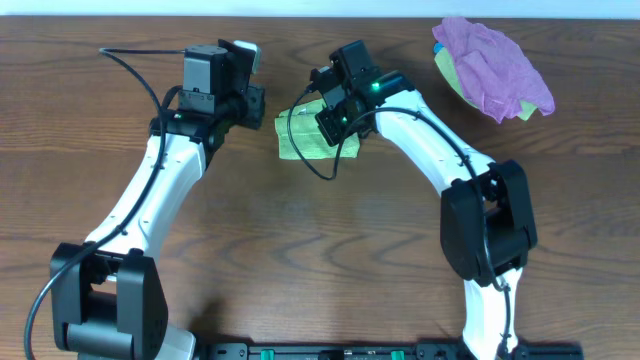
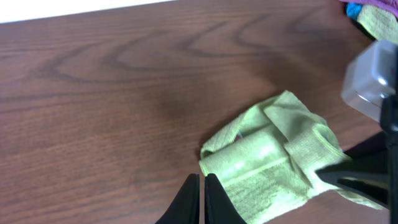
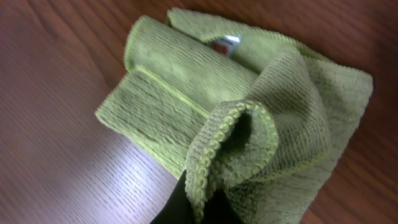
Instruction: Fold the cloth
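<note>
Presently, one lime-green cloth (image 3: pixel 186 81) is pinched at its hem by the right gripper (image 3: pixel 196 202).
One left gripper (image 2: pixel 202 196) is clenched just beside it.

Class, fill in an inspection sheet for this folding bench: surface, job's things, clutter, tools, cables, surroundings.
Surface: dark wood table.
Job's things: cloth, crumpled, partly folded, tag showing.
Clutter: purple cloth bundled with yellow-green cloth, far right.
Tools: left tool shut, empty, beside cloth; right tool shut on cloth's hem.
Cables: black cables looping at both arms.
Surroundings: pale strip beyond table's far edge.
</note>
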### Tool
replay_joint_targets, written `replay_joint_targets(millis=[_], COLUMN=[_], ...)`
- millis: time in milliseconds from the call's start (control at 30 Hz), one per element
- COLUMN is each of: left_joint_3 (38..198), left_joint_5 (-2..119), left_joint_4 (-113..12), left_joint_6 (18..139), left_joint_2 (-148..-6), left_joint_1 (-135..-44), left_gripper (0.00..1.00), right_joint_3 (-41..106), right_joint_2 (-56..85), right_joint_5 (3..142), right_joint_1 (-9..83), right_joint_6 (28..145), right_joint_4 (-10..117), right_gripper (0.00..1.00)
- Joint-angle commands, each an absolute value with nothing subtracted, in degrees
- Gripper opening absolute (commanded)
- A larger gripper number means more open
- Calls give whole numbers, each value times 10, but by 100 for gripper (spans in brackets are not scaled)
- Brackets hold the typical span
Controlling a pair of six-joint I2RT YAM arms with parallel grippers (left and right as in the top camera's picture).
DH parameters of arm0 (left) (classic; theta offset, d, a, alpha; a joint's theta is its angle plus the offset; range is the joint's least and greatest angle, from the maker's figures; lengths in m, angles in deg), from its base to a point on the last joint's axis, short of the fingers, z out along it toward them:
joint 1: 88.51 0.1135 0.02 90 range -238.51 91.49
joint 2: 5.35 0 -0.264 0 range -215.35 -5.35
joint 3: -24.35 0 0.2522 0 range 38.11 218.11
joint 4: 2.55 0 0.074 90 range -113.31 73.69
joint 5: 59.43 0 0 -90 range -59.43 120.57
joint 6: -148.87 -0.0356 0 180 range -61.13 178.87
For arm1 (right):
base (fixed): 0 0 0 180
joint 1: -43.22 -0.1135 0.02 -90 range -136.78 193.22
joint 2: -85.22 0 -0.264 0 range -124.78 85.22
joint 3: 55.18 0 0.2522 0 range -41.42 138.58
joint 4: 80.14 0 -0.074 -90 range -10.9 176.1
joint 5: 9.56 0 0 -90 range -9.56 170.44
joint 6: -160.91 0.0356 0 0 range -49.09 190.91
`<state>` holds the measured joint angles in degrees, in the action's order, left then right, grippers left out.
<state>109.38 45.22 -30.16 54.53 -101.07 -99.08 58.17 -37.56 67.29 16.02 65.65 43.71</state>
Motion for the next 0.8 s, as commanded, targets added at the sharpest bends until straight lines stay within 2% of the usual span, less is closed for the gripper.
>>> replay_joint_targets(millis=[0, 767], left_joint_3=[1104, 1104], left_joint_5=[463, 482], left_joint_4=[-309, -324], left_joint_6=[546, 546], left_joint_2=[-991, -906], left_joint_1=[-990, -986], left_gripper=[6, 6], right_joint_3=[591, 591], right_joint_2=[-382, -422], right_joint_5=[683, 682], right_joint_1=[148, 102], right_joint_6=[648, 651], right_joint_4=[442, 484], right_gripper=[1, 1])
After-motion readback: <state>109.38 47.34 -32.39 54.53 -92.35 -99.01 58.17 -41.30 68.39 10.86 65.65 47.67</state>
